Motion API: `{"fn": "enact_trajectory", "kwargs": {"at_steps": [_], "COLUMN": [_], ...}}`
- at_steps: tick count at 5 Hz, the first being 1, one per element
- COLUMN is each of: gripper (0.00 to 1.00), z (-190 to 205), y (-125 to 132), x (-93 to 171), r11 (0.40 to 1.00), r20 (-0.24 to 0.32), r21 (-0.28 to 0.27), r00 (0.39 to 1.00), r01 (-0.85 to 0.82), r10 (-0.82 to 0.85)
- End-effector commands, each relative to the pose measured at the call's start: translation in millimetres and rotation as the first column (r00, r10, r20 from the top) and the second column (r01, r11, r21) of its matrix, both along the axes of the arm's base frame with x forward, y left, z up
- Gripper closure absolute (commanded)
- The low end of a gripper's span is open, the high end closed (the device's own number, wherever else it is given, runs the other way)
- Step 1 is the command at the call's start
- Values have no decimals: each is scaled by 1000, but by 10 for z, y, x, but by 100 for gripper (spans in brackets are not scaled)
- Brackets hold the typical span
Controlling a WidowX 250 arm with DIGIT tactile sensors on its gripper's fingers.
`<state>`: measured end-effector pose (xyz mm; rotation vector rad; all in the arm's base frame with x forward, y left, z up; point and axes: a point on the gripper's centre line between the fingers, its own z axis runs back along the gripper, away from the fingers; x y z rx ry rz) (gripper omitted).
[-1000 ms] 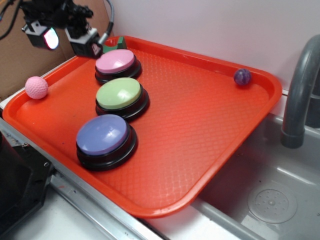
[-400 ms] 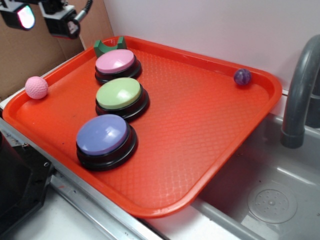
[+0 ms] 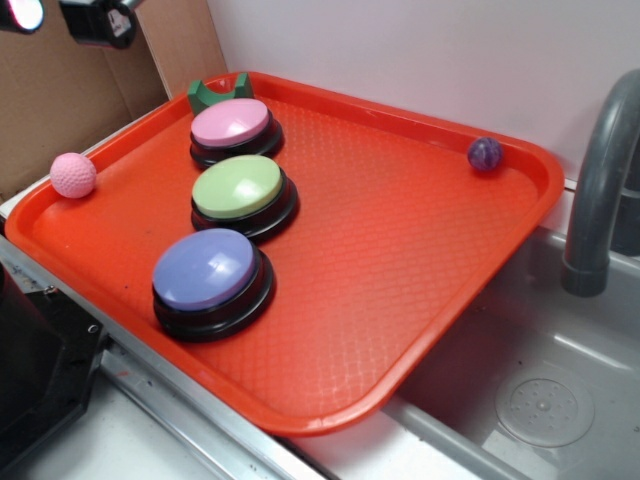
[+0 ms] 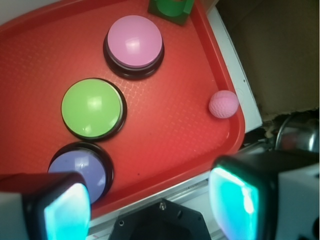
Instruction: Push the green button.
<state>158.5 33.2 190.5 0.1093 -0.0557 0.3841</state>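
Observation:
The green button has a pale lime cap on a black base and sits in the middle of a row of three on the red tray. It also shows in the wrist view. My gripper is high at the top left corner, above and outside the tray's left edge, well away from the button. In the wrist view the gripper is open and empty, its two glowing pads wide apart.
A pink button lies behind the green one and a blue-purple button in front. A dark green notched block, a pink ball and a purple ball sit by the tray rim. A grey faucet and sink are right.
My gripper has risen and moved left, from just over the tray's far left corner to the frame's top left edge, uncovering the green block. The buttons have not moved.

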Motion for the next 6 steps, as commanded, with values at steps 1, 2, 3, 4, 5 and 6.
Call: {"fn": "enact_trajectory", "kwargs": {"at_steps": [1,2,3,4,5,6], "gripper": [0,0,0,0,0,0], "z": [344,396,444,459,435,426], "y": [-1,13,-26,-139,-399,-486], "x": [-47,-75,-83,-72,28,42], "r11": [1000,1000,1000,999,993,987], "r20": [91,100,102,107,105,88], "r21": [-6,-10,4,3,36,76], "r00": [996,995,995,994,987,985], "r01": [-8,2,5,34,116,145], "r10": [8,-1,-6,-34,-119,-152]}}
